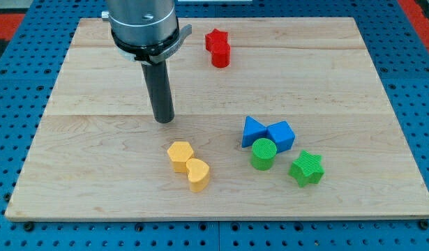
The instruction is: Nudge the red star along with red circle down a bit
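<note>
Here my tip (164,120) sits well lower-left of touching red star (215,39) and red circle (220,56).

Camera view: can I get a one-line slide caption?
My tip rests on the bare board, left of and below the touching red star and red circle near the top edge.

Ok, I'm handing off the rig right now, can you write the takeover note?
My tip rests on the board left of centre, touching no block.
The red star and red circle sit touching near the view's top, up and to the right of my tip.
Done: no contact with the red pair yet.
Left: bring my tip above the star and push both down a bit.
Elsewhere: two yellow blocks, two blue blocks, green cylinder, green star.
</note>
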Robot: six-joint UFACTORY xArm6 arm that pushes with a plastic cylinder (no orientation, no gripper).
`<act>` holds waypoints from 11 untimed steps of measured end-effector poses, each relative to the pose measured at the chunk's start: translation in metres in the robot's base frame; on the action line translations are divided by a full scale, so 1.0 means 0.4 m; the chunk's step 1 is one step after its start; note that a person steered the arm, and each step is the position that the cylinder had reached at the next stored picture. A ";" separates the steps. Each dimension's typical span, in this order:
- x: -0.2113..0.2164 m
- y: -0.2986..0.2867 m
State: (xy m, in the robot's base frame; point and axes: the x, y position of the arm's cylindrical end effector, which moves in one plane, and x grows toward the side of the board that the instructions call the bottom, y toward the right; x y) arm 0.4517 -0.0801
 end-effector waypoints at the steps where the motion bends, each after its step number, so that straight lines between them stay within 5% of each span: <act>1: -0.065 0.150; 4: -0.072 0.453; 5: -0.195 0.485; 8: -0.565 0.320; 10: -0.610 0.173; 11: -0.528 0.171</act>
